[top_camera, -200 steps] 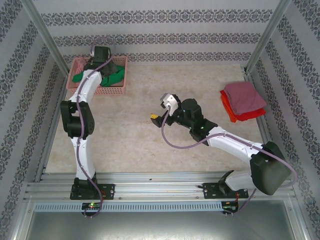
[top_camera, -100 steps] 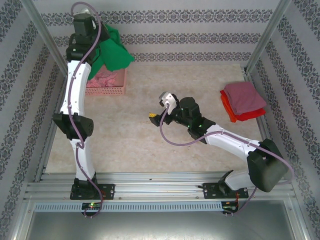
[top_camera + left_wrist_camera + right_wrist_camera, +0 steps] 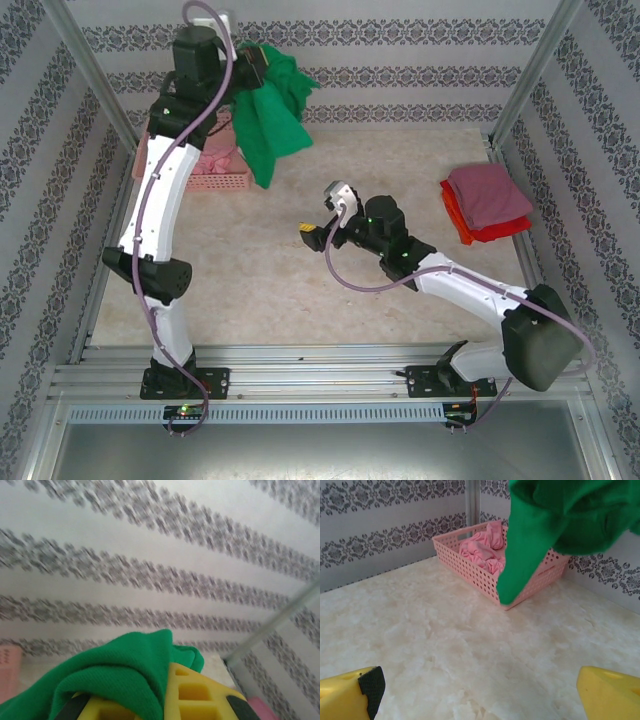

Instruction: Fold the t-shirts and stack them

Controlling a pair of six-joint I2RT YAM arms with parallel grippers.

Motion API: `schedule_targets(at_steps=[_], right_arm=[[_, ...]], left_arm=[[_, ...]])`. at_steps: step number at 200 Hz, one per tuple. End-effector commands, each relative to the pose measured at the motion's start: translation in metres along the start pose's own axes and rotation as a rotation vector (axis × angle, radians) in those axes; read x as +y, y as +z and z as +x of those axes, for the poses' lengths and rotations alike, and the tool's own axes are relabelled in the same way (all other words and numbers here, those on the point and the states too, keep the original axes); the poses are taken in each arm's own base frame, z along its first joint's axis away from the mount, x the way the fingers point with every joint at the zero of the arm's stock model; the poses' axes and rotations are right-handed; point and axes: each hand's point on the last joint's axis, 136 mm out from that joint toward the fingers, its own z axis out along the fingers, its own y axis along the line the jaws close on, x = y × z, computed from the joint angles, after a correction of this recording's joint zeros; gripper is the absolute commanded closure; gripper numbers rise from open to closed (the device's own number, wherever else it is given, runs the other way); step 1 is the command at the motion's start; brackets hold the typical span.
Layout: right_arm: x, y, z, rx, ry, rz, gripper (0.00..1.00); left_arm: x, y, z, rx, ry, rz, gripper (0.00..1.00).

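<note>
My left gripper [image 3: 258,62] is raised high by the back wall, shut on the bright green t-shirt [image 3: 272,120], which hangs down over the right end of the pink basket [image 3: 225,182]. In the left wrist view the green cloth [image 3: 115,680] is pinched between the yellow fingers [image 3: 205,692]. A light pink t-shirt [image 3: 212,158] lies crumpled in the basket. At the right, a folded mauve-pink t-shirt [image 3: 488,195] rests on a red and orange one [image 3: 462,226]. My right gripper [image 3: 315,232] is well above mid-table, open, with nothing in it. Its camera faces the hanging green t-shirt [image 3: 545,530].
The pink basket [image 3: 470,565] stands at the back left by a metal frame post [image 3: 472,500]. Patterned walls close in the back and both sides. Bare marble tabletop [image 3: 260,270] lies between the basket and the folded stack.
My left arm lifted the green t-shirt out of the basket and is swinging it up and to the right. The right arm has barely moved.
</note>
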Motion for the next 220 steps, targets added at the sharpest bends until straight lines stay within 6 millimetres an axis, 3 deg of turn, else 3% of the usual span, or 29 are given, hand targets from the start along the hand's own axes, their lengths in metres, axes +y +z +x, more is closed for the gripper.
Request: schedule_targets(at_steps=[1,28,56,77,98,124,141,159,190,220], right_arm=[[-0.009,-0.014,-0.012,-0.047,0.068,0.031,0.02],[-0.023,-0.032,-0.012,-0.066,0.15,0.077,0.02],[-0.036,-0.047,-0.003,-0.058,0.226,0.137,0.02],[-0.045,-0.052,0.009,-0.024,0.273,0.191,0.02],[-0.06,-0.051,0.028,0.03,0.344,0.281,0.02],[-0.079,-0.043,0.063,0.159,0.422,0.399,0.02],[-0.081,-0.029,0.081,0.228,0.455,0.404,0.02],[-0.074,-0.009,0.098,0.3,0.48,0.378,0.05],[-0.064,0.019,0.129,0.402,0.513,0.374,0.09],[-0.056,0.036,0.149,0.453,0.546,0.364,0.16]], left_arm=[[-0.034,0.006,0.043,0.087,0.027,0.099,0.97],[-0.041,0.033,0.123,0.229,-0.037,0.145,0.6],[-0.042,0.045,0.193,0.381,-0.093,0.183,0.01],[-0.033,0.04,0.21,0.377,-0.118,0.181,0.0],[-0.007,0.026,0.218,0.337,-0.105,0.082,0.0],[0.057,0.004,0.234,0.295,-0.145,-0.166,0.0],[0.101,-0.011,0.259,0.309,-0.221,-0.303,0.0],[0.129,-0.022,0.291,0.363,-0.295,-0.379,0.01],[0.151,-0.026,0.348,0.477,-0.406,-0.454,0.09],[0.15,-0.014,0.386,0.524,-0.57,-0.425,0.22]])
